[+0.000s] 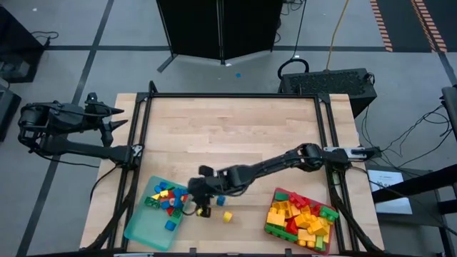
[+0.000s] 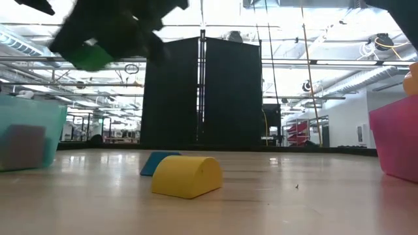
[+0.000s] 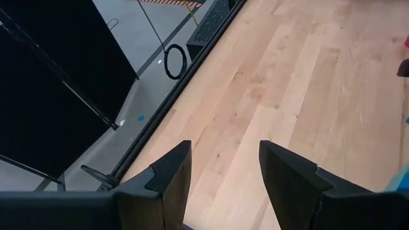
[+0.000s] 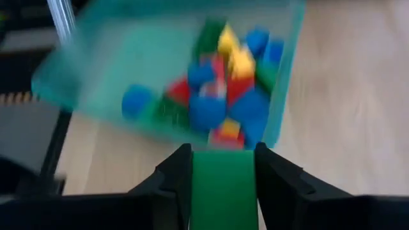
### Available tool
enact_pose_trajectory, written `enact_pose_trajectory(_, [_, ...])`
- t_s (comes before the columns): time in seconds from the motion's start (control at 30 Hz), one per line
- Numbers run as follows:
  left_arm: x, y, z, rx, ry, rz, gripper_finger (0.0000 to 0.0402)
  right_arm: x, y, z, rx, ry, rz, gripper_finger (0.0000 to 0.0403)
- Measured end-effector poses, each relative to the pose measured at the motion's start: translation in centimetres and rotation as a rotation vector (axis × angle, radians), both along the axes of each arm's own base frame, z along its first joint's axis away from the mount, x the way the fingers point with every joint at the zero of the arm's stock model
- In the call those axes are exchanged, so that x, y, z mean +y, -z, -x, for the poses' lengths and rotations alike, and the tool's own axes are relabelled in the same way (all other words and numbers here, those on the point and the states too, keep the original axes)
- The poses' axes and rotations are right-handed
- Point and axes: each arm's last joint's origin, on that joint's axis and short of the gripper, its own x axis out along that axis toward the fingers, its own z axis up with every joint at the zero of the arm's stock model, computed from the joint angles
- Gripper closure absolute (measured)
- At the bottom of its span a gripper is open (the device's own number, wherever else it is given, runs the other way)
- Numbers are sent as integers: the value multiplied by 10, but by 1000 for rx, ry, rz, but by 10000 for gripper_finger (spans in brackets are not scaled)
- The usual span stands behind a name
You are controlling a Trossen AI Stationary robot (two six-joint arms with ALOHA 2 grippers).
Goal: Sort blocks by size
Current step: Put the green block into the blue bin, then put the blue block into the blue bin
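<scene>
1. Both arms (image 1: 271, 165) are dark, near black, built of slim jointed links.
2. The left gripper (image 3: 220, 176) has two flat, matte black, wedge-shaped fingers with stepped inner faces.
3. The right gripper (image 4: 223, 171) has matching black angular fingers.

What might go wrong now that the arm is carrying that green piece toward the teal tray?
The right gripper pinches a green block near the teal tray, which already holds a heap of small blocks; dropped on the pile, it might bounce out. Two loose blocks, yellow and blue, lie on the table close by the arm, so a low sweep may knock them away.
</scene>
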Motion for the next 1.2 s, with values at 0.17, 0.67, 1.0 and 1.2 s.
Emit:
enact_pose_trajectory(0.17, [0, 0, 0, -3, -4, 4, 214, -24, -12, -22, -235, -19, 1, 285])
enact_pose_trajectory(0.67, [0, 0, 0, -4, -7, 3, 214, -32, 36, -54, -426, -159, -136, 265])
enact_pose_trajectory(1.0, [0, 0, 0, -5, -8, 4, 214, -30, 54, -55, -408, -191, -71, 175])
enact_pose_trajectory(1.2, [0, 0, 0, -4, -7, 3, 214, -38, 23, -51, -281, -94, -196, 144])
